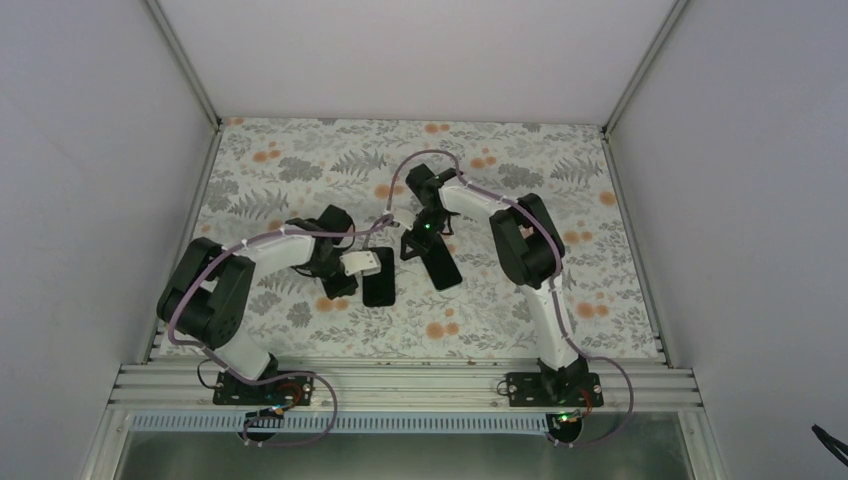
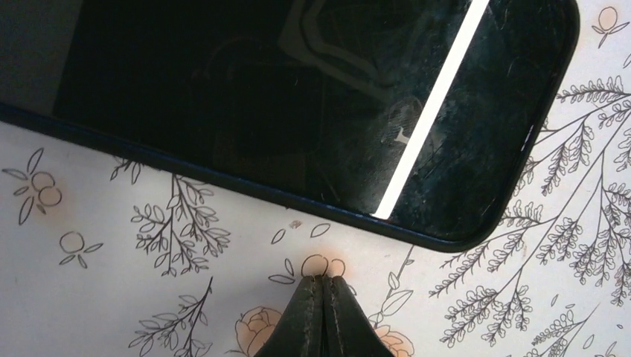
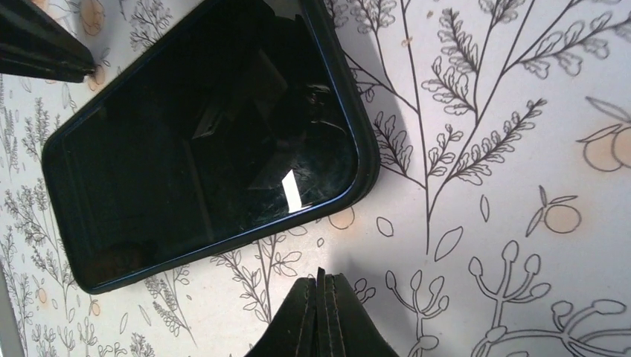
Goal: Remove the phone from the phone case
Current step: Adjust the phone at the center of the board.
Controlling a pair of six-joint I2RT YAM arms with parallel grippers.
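Note:
The phone (image 1: 378, 285) lies flat on the flowered table cover, its black screen up and its rim dark blue. It fills the top of the left wrist view (image 2: 298, 97) and the left of the right wrist view (image 3: 201, 141). My left gripper (image 1: 368, 266) is shut and empty, its tips (image 2: 325, 279) on the cover just short of the phone's long edge. The black phone case (image 1: 443, 268) lies slanted to the right of the phone. My right gripper (image 1: 422, 238) is at its far end, shut (image 3: 321, 274) and empty.
The flowered cover (image 1: 520, 300) spreads over the whole table between white walls. An aluminium rail (image 1: 400, 385) runs along the near edge by the arm bases. One finger of the left gripper (image 3: 37, 52) shows at the top left of the right wrist view.

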